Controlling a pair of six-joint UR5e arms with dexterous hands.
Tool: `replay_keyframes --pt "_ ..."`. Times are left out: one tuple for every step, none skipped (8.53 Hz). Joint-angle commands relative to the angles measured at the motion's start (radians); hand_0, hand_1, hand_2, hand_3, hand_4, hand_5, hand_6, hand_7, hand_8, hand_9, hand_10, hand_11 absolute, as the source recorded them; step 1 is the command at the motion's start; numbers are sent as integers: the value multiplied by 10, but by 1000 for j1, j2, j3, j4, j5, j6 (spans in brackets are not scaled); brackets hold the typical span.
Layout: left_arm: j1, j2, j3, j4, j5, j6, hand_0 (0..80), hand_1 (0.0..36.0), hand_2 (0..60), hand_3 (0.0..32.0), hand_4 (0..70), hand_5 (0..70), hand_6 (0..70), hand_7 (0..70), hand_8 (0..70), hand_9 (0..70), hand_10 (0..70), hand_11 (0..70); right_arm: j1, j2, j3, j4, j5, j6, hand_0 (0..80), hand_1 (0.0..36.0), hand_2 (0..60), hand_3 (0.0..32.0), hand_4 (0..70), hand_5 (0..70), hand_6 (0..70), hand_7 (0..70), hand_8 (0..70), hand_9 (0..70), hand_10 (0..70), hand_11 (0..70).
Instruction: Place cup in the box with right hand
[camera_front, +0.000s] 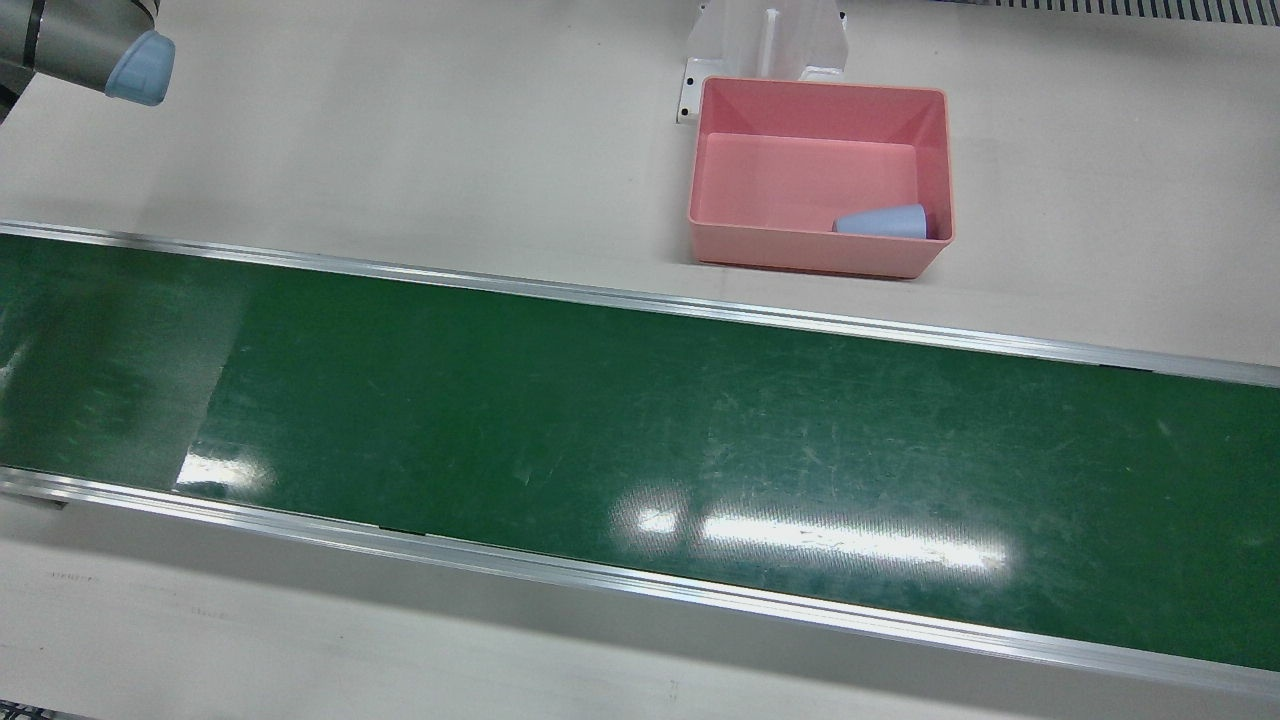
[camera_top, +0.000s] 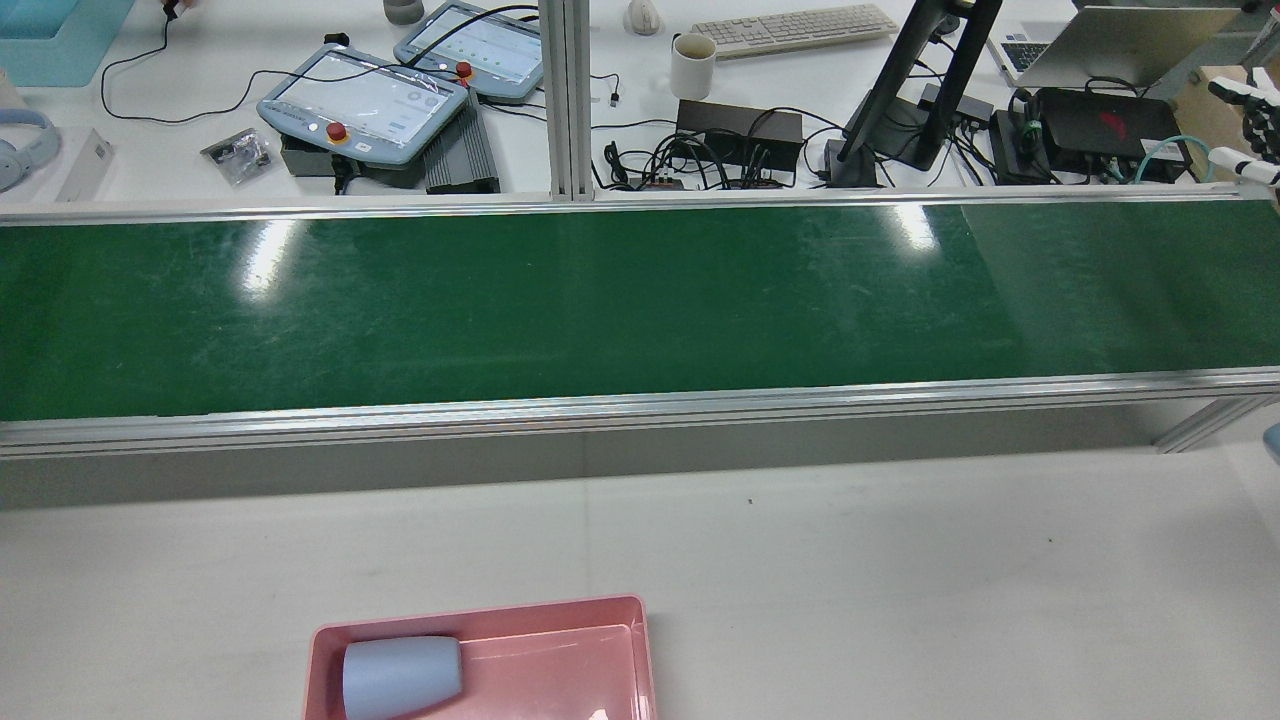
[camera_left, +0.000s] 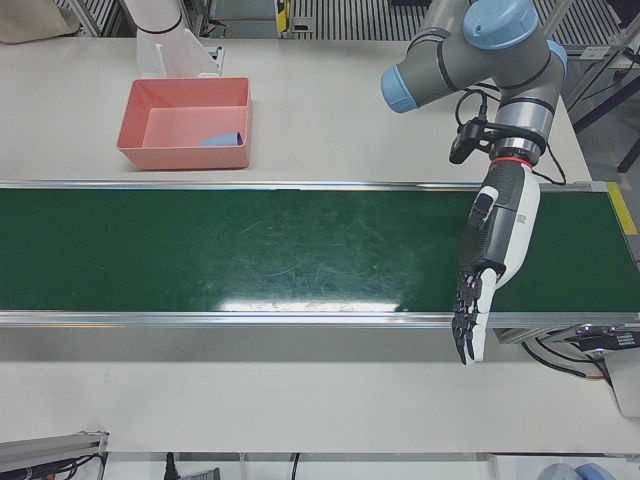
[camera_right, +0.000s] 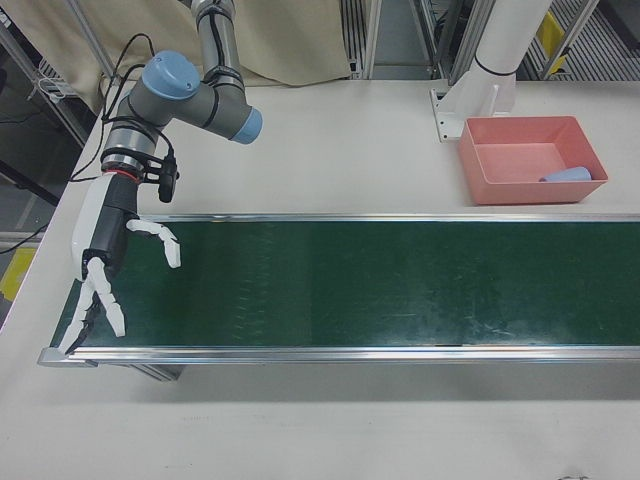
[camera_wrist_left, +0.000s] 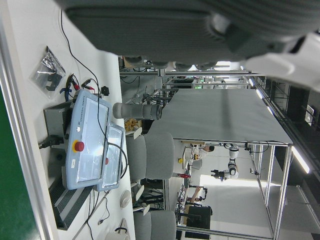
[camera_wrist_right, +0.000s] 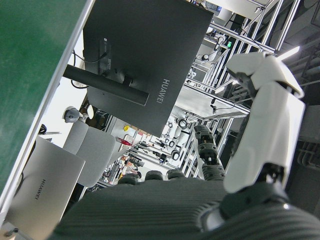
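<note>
A light blue cup (camera_front: 882, 221) lies on its side inside the pink box (camera_front: 820, 86), against the wall nearest the belt. The rear view shows the cup (camera_top: 400, 677) in the box's (camera_top: 480, 612) left part. My right hand (camera_right: 100, 245) hangs open over the far end of the green conveyor belt (camera_right: 360, 285), fingers spread, holding nothing, a long way from the box (camera_right: 520, 195). My left hand (camera_left: 495, 250) is open too, fingers stretched out over the belt's other end, well away from the cup (camera_left: 222, 139).
A white arm pedestal (camera_front: 765, 40) stands right behind the box. Aluminium rails (camera_front: 640, 300) edge the belt. Beyond the belt in the rear view a desk holds teach pendants (camera_top: 365, 100), a mug (camera_top: 692, 65), a monitor stand (camera_top: 915, 90) and cables.
</note>
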Motion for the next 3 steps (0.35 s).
replay_keyframes --pt "0 0 0 0 0 0 0 0 0 0 0 0 0 0 0 0 0 0 2 -36 -12 9 -18 86 467 227 350 0 0 48 6 0 0 0 0 0" --pt "0 0 0 0 0 0 0 0 0 0 0 0 0 0 0 0 0 0 2 -40 -7 9 -29 92 466 230 358 0 0 49 6 0 0 0 0 0" --pt "0 0 0 0 0 0 0 0 0 0 0 0 0 0 0 0 0 0 13 -42 -3 8 -29 92 466 237 374 0 0 49 5 0 0 0 0 0"
